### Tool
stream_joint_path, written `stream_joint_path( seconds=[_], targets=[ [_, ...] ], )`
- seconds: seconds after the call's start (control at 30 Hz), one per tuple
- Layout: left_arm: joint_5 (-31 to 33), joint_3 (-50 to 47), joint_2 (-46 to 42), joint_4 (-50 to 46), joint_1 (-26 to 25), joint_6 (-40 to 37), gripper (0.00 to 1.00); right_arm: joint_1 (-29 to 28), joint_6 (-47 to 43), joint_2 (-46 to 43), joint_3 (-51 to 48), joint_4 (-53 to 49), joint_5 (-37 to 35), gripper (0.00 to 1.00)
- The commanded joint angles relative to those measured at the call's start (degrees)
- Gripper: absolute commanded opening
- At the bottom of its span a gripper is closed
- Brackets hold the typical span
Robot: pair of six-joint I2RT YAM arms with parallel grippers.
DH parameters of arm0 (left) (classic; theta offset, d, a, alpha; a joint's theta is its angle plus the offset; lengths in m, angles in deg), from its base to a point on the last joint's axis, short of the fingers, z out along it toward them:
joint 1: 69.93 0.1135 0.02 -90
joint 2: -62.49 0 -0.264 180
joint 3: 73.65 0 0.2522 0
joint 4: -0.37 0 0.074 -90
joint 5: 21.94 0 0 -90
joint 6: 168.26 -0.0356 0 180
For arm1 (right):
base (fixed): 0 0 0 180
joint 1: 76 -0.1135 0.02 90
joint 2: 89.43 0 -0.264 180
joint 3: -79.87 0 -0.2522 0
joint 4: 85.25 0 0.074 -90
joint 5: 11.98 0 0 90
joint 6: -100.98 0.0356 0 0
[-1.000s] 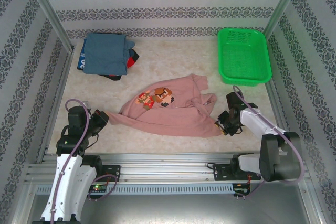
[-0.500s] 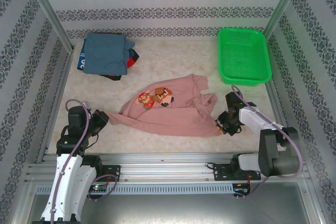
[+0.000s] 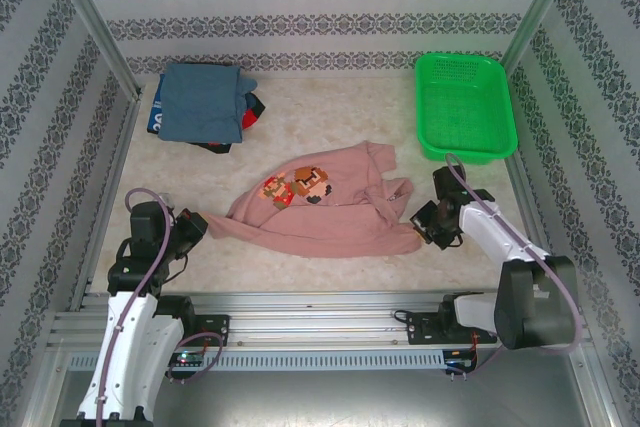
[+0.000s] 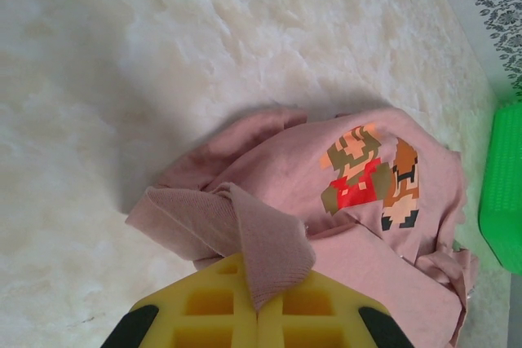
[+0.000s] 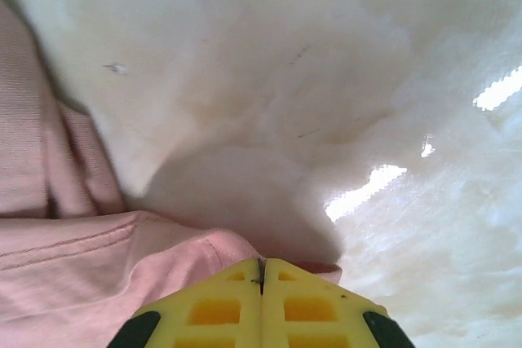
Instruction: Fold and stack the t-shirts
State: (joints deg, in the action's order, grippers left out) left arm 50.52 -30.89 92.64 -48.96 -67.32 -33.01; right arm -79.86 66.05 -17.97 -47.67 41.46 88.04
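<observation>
Pale surface (image 3: 330, 127). Left gripper (image 3: 201, 226) and right gripper (image 3: 424, 229) jaws clenched on pink t-shirt (image 3: 320, 219) ends; right had just closed on the hem, likely spreading for folding.

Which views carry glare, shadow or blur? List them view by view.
Left wrist: a soft grey shadow on the glossy white table, left of the dusty-pink cloth t-shirt with a pixel print; right wrist: bright glare streaks on the table and a dark shadow beneath the shirt's raised edge; top external: even light, sharp, no glare.
</observation>
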Motion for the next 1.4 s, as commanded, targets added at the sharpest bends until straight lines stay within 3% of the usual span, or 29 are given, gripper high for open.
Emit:
stream_joint_path(
  seconds=[0.0,0.3,0.5,0.77,1.03,1.23,1.37],
  targets=[
    [0.4,0.7,0.4,0.9,-0.6,-1.3,0.0,0.8,-1.1,-1.4,0.5,-3.3,-1.2,0.07],
    [2.3,7.3,4.1,0.9,-0.6,-3.7,0.0,1.3,-4.3,-4.6,8.5,-9.4,-2.0,0.03],
    [4.3,21.3,11.7,0.8,-0.4,-9.4,0.0,2.5,-8.8,-4.8,21.6,-15.0,-1.0,0.03],
    [7.7,42.5,23.4,1.3,2.2,-15.9,0.0,8.3,-12.7,-0.8,38.4,-14.8,5.5,0.0],
    [9.5,68.2,35.1,5.5,2.5,-22.2,0.0,12.8,-11.9,7.0,62.3,-4.2,16.2,0.0],
    [8.4,82.4,41.8,10.6,2.5,-26.2,0.0,15.8,-5.2,11.4,76.0,7.0,24.3,0.0],
    [9.6,90.1,44.3,10.4,2.6,-29.9,0.0,20.2,-2.2,12.8,84.2,9.2,27.6,0.0]
  ],
)
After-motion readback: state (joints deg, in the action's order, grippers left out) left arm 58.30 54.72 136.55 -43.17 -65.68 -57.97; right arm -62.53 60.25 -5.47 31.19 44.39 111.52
